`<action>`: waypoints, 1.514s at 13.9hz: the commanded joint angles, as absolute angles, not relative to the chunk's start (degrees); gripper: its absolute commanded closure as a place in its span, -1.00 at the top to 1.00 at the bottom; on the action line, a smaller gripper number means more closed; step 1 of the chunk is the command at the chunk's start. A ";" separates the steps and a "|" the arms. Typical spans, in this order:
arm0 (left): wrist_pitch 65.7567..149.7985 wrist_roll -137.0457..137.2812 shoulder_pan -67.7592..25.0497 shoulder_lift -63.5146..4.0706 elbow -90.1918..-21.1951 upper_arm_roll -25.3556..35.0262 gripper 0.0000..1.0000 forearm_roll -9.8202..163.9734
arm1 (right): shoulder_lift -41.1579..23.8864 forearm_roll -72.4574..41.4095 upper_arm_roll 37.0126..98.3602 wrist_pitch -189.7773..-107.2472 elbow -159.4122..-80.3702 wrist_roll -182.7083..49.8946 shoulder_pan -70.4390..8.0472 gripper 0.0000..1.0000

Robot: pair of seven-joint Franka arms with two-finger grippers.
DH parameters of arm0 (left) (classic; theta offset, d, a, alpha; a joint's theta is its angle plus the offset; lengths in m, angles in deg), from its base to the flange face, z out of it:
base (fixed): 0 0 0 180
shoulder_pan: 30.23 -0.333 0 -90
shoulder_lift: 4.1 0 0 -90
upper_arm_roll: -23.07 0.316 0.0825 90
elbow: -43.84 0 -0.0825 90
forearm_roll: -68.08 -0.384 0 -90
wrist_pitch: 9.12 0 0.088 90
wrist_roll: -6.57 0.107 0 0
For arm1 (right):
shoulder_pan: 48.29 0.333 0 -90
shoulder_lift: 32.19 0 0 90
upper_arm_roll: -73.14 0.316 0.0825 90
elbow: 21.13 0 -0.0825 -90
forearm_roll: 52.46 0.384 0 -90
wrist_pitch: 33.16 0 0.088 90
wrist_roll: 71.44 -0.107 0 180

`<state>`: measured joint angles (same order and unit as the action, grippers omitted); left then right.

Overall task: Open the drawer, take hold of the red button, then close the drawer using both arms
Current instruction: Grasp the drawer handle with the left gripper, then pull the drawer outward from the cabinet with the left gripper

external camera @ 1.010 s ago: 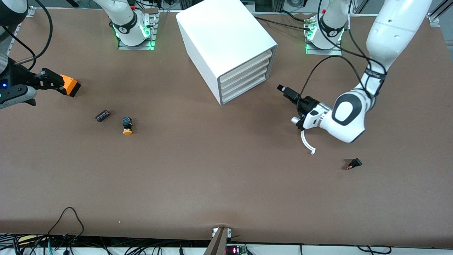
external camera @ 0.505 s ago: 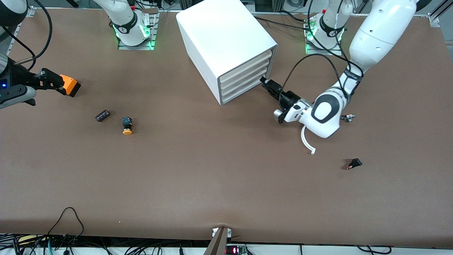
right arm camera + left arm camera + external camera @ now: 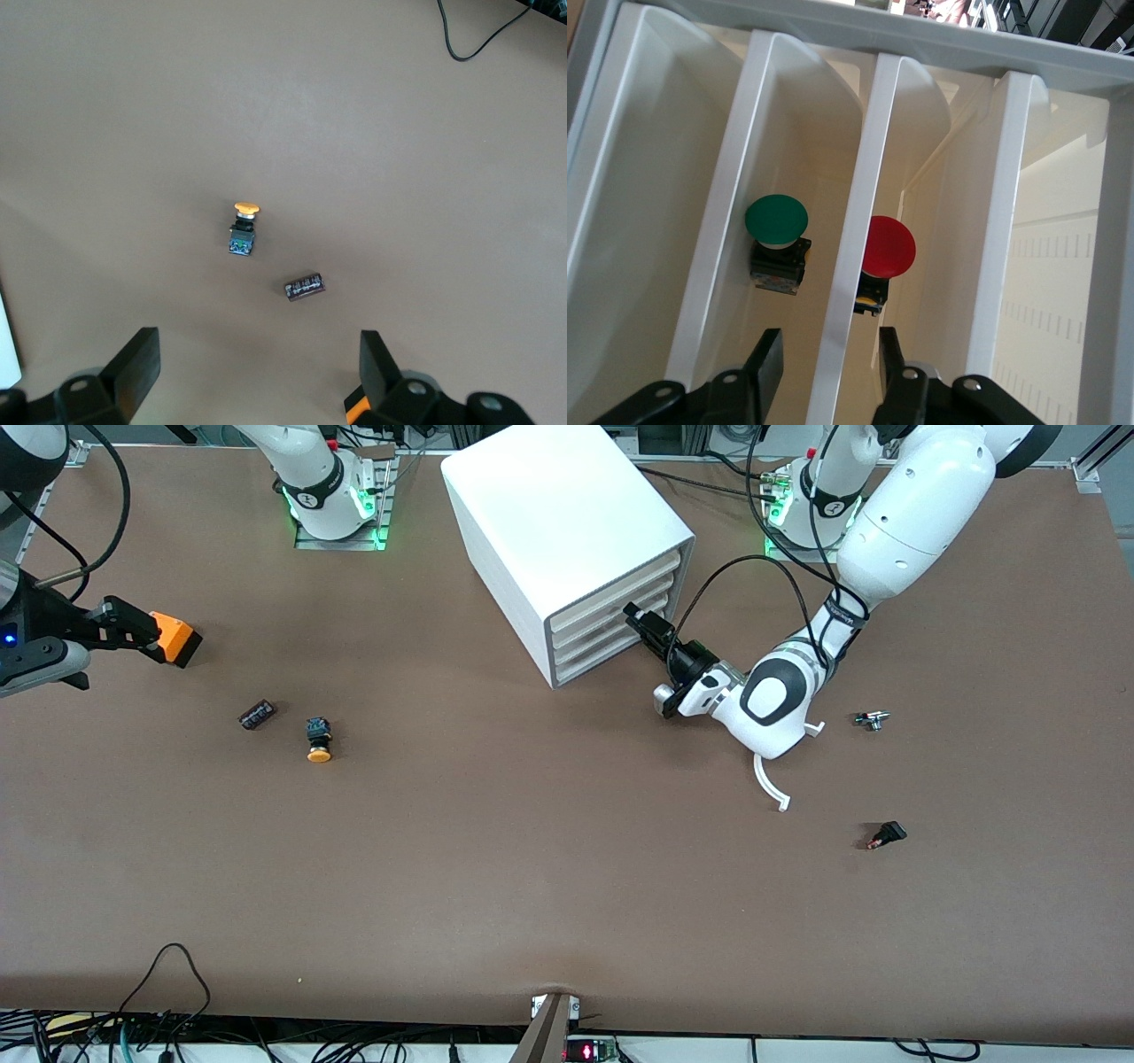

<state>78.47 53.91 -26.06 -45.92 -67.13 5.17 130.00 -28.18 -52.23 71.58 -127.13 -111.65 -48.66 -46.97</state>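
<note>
The white cabinet (image 3: pixel 567 531) stands at the middle of the table near the bases, with its four drawers (image 3: pixel 616 624) pushed in. My left gripper (image 3: pixel 638 618) is at the cabinet's front. In the left wrist view it (image 3: pixel 828 345) is open, one finger on each side of a drawer's cream lip (image 3: pixel 855 266) without touching it. The red button (image 3: pixel 888 246) lies inside the drawer beside that lip, and the lip partly hides its body. My right gripper (image 3: pixel 133 631) waits, open, at the right arm's end of the table; it also shows in the right wrist view (image 3: pixel 257 350).
A green-capped button (image 3: pixel 776 221) lies in the neighbouring drawer. An orange cube (image 3: pixel 177 638) lies on the table, far below the right gripper. An orange-capped button (image 3: pixel 319 741) and a dark cylinder (image 3: pixel 257 714) lie nearby. A white curved strip (image 3: pixel 769 784), a metal part (image 3: pixel 872 720) and a black part (image 3: pixel 887 835) lie near the left arm.
My left arm has swung toward the cabinet, bringing its gripper from the open table to the drawer fronts. The right arm has not moved.
</note>
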 commanded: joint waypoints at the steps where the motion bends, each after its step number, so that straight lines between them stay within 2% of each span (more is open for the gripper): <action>1: 78.51 55.44 -25.22 -45.41 -68.22 5.32 -0.10 131.72 | -27.70 -52.55 72.08 -126.76 -110.43 -48.85 -47.59 0.99; 5: 78.51 55.44 -23.20 -45.50 -69.01 5.41 -0.19 134.88 | -27.71 -52.55 72.08 -126.85 -110.43 -48.85 -47.59 0.99; 8: 78.59 55.44 -23.11 -45.50 -69.01 5.41 -0.38 135.50 | -27.71 -52.55 72.08 -126.85 -110.43 -48.85 -47.59 0.99; 10: 78.59 55.52 -23.28 -45.50 -68.75 5.49 -0.42 135.50 | -27.71 -52.55 72.08 -126.85 -110.43 -48.85 -47.59 0.99; 13: 79.29 55.96 -23.72 -45.58 -68.39 5.67 -0.67 135.41 | -27.62 -52.55 72.08 -126.85 -110.43 -48.85 -47.59 0.99; 16: 79.47 55.96 -23.73 -45.50 -68.31 5.76 -0.84 135.41 | -27.62 -52.99 72.08 -126.85 -110.34 -48.59 -47.50 0.99; 21: 79.21 55.70 -23.90 -45.67 -67.17 7.86 -0.87 135.06 | -26.47 -52.55 72.34 -127.37 -109.20 -48.85 -47.24 0.99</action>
